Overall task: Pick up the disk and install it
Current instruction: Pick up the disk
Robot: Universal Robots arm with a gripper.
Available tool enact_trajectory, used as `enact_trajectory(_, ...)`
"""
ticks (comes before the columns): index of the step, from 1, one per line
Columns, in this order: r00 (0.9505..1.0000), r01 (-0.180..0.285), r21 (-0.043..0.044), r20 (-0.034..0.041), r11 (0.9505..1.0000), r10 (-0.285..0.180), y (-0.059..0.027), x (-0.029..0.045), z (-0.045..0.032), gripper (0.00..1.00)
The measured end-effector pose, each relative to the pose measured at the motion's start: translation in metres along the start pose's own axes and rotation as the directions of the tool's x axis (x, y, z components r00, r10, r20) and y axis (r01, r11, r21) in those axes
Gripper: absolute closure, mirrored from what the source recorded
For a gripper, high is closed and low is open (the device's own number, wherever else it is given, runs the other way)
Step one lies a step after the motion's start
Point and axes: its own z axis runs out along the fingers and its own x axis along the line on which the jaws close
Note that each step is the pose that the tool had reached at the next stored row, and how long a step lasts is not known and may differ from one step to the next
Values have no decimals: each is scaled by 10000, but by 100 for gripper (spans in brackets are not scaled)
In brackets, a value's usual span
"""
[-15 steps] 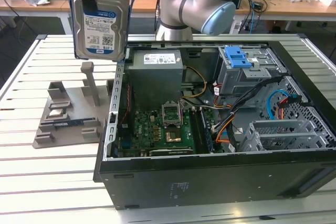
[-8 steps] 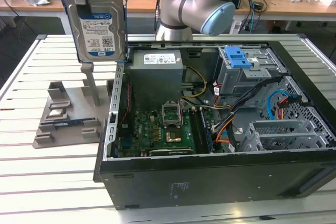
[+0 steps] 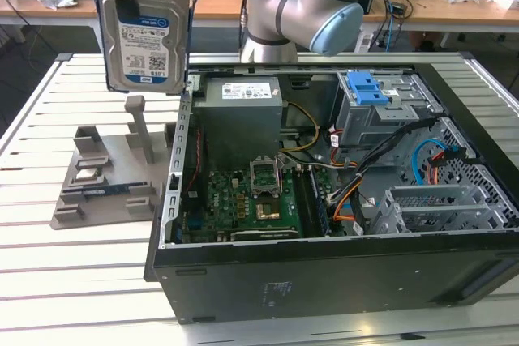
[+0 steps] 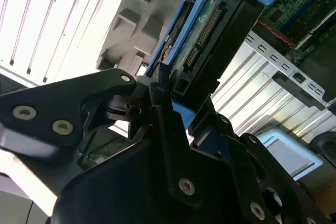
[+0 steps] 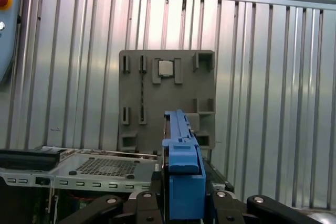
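The end effector [image 4: 178, 109] holds the disk [image 3: 146, 34] up in the air.

Its fingers are pinched tight on the top end of the disk, which hangs upright over the grey holder [image 3: 105, 176] on the tabletop [image 3: 49, 257], just beside the open computer box [image 3: 324, 281]. The disk looks hard, stiff and a bit heavy. Its smooth metal face could slip, and a bump could hurt the parts inside. The blue plastic rail [image 5: 184, 166] sits between the fingers and looks like the safest place to hold.

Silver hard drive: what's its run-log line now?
silver hard drive, blue rails: aloft, upright | jaws: shut on it | open black computer case: drive not installed
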Motion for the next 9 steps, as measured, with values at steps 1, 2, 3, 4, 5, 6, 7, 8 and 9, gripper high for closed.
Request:
enact_trajectory(1,10000,0,1,1,10000,0,0,0,0,63)
enact_trajectory(2,10000,-1,1,1,10000,1,0,1,0,63)
enact_trajectory(3,10000,0,0,1,10000,0,1,9,-1,63)
enact_trajectory(4,10000,0,1,1,10000,0,1,15,-1,63)
enact_trajectory(5,10000,0,1,1,10000,0,1,21,-1,63)
enact_trajectory(6,10000,-1,-1,0,10000,1,0,22,-4,63)
enact_trajectory(7,10000,-1,0,0,10000,1,-1,22,-7,63)
enact_trajectory(8,10000,0,1,0,10000,0,-1,22,-9,63)
enact_trajectory(9,10000,0,0,1,10000,0,-1,22,-13,63)
